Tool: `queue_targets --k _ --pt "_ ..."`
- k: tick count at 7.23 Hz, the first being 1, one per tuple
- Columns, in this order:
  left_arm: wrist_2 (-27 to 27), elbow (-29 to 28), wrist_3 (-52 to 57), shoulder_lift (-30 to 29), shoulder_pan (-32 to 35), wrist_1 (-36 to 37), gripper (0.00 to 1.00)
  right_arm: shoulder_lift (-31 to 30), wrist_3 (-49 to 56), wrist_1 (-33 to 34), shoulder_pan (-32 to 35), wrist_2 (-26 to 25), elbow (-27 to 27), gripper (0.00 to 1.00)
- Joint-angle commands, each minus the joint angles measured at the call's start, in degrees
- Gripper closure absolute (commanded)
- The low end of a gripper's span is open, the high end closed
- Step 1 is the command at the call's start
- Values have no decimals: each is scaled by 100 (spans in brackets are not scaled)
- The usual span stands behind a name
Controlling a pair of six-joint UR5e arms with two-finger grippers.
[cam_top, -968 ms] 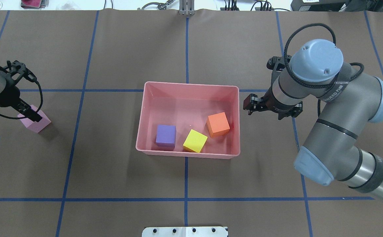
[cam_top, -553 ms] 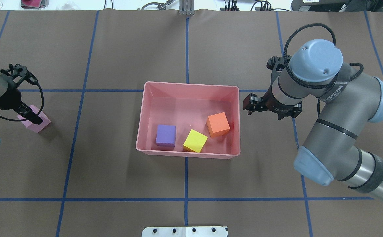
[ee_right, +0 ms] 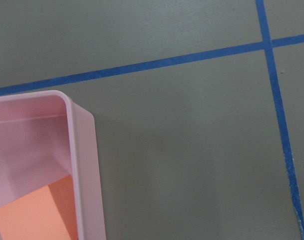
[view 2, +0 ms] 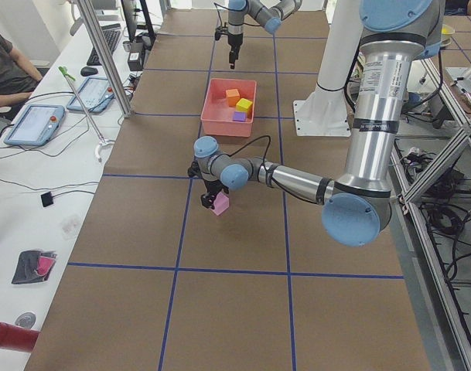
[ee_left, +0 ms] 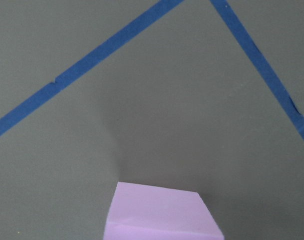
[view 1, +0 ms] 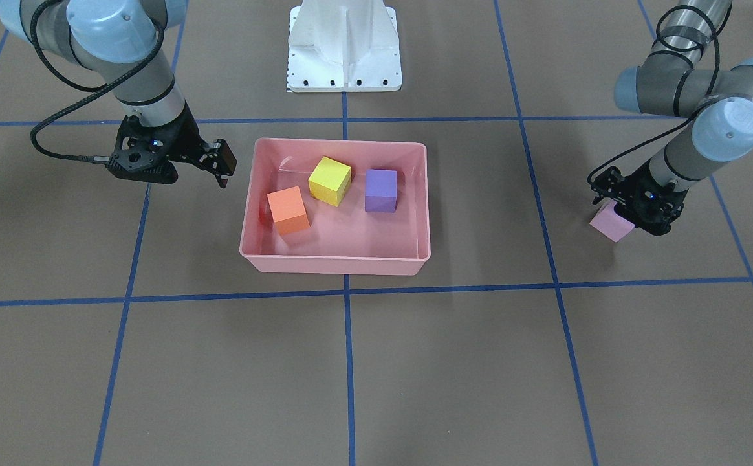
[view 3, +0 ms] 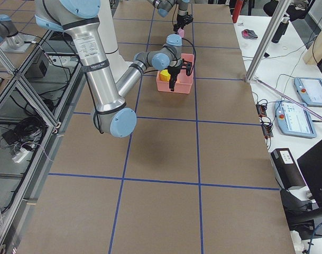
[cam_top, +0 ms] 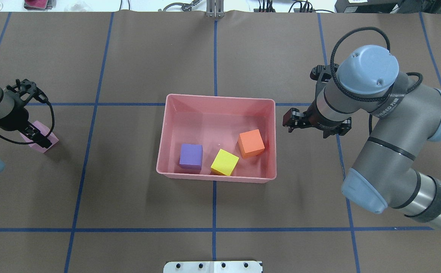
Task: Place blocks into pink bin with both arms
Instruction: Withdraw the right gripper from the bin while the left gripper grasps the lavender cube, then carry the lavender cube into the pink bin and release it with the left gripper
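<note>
Left gripper [cam_top: 41, 141] creeps toward the robot across the light pink block [cam_top: 52, 137], and the black fingertip now sits by the block's near edge. The wrist behind it swings in a little from the table's left end. Over on the other side, right gripper [cam_top: 289, 122] backs a shade farther off the pink bin [cam_top: 220, 99]'s right wall.

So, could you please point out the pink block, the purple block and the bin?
pink block [view 1: 608, 225], front-facing view, its exposed face.
purple block [cam_top: 191, 154], overhead view, its top face.
bin [cam_top: 220, 105], overhead view, its far wall.
</note>
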State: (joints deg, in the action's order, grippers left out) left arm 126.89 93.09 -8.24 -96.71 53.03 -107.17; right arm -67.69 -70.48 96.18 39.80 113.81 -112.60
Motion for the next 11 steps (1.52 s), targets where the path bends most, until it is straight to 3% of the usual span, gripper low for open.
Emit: queue_targets --k 1,3,4,6,8,9,10,11 --pt "29 59 -107 -119 -4 38 100 -103 17 -2 71 9 -25 1" --pt "396 445 -805 -382 -3 205 100 -349 322 -2 246 9 -78 1" --pt "407 517 -1646 -976 -21 440 100 -507 568 -2 378 79 -95 1" --pt "328 736 -3256 -2364 -703 1449 100 -893 1366 6 799 281 -87 1" --pt "328 641 -3798 -3718 -900 2695 100 -1088 1861 6 1073 413 -43 1" --pt "328 579 -3860 -3898 -943 2771 100 -1123 1897 6 1091 414 -34 1" --pt "110 205 -4174 -4169 -1240 2711 100 -1158 1906 6 1100 422 -34 1" --pt "-275 -617 -4351 -4825 -1417 2597 100 -1219 1994 6 1126 422 -34 1"
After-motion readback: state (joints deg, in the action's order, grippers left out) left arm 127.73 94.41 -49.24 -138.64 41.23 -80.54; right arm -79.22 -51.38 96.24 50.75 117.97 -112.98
